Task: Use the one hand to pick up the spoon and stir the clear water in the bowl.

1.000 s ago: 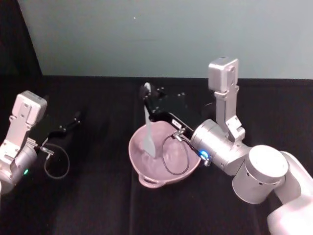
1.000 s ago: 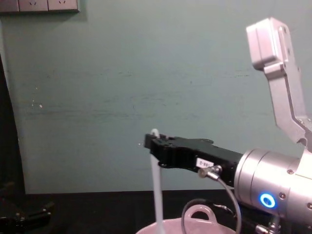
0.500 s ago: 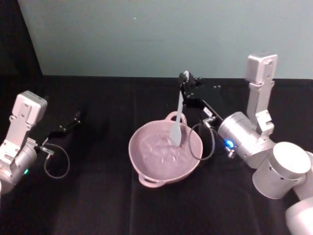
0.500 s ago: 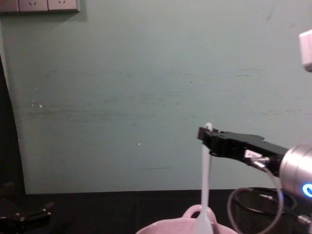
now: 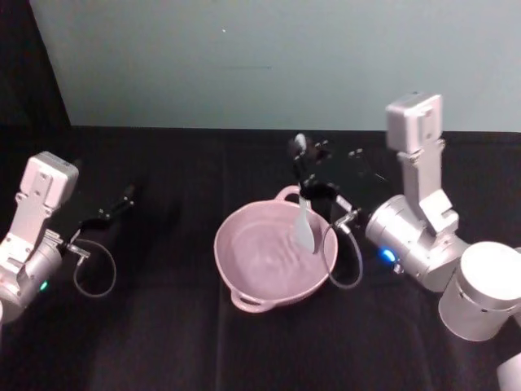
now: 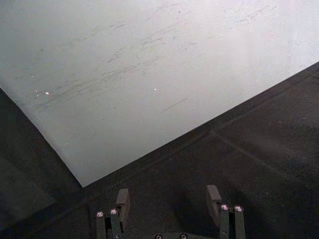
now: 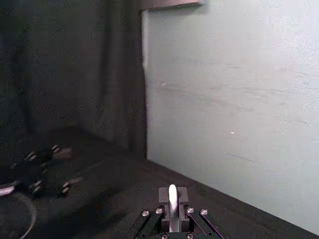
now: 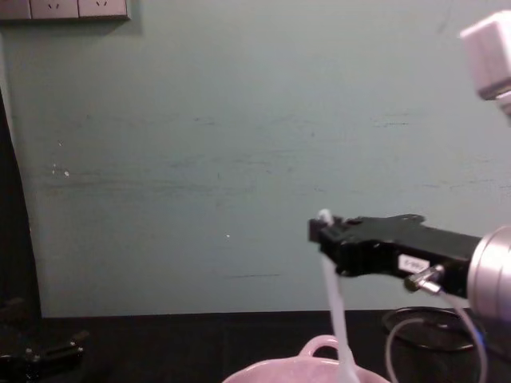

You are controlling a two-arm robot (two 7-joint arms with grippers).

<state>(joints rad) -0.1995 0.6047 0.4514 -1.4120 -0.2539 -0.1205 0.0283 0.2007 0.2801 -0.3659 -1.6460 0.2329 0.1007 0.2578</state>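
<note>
Over on the left side of the black table, the left gripper sits parked, well away from the action. In its own wrist view its fingers stand spread apart with nothing between them, just dark cloth and the pale green wall ahead.

Moving to the centre, the bowl sits on the table, pale pink, its small looped ear on the far rim, water rippled inside. The spoon hangs nearly upright over the bowl's right half, paddle end down inside the bowl, near the right wall. The chest view shows the slim white shaft dropping from the gripper to the pink rim.

And on the right, the right gripper reaches in from the silver wrist, above the bowl's far right rim. It is clamped on the very top of the spoon handle: the right wrist view shows the white handle tip pinched between the black fingers. So the spoon hangs straight below the hand, the bowl directly beneath both.
</note>
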